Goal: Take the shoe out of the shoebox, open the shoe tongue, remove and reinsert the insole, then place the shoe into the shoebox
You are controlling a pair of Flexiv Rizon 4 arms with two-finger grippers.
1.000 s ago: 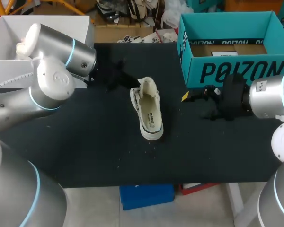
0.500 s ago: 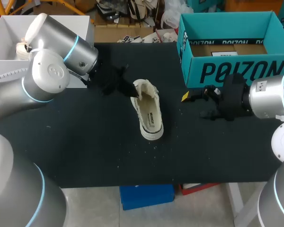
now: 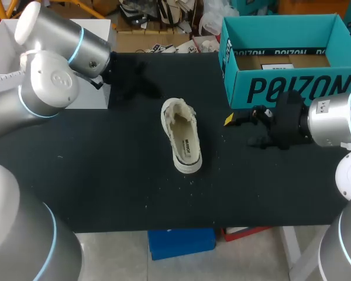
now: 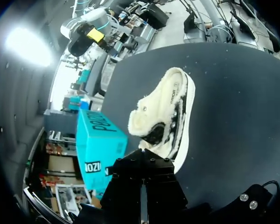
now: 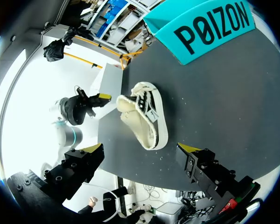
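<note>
Well, the shoe is already out: the fleece-lined sneaker (image 3: 182,137) sits on its sole in the middle of the black table (image 3: 105,175), heel toward the robot and toe toward the far edge, well apart from the teal shoebox (image 3: 281,88) at the far right corner. I judge the task to be in its middle stretch, the work on the tongue and the insole. The collar looks spread wide, and the insole lies inside, its printed heel part in plain view.

My left gripper (image 4: 142,161) hangs above the table beyond the toe end, off to the left, touching nothing. In its own wrist view the fingers look drawn together to a thin slit with nothing between them, and the yellow tips do not show. My right gripper (image 3: 238,132) hangs high just in front of the shoebox's printed wall, to the right of the sneaker, fingers spread wide and empty.

The next move probably calls for the left fingers to part and come down into the shoe's mouth from the toe side, pinching only tongue or insole rather than a tuft of lining, while the right arm pins the heel so the light shoe does not slide
</note>
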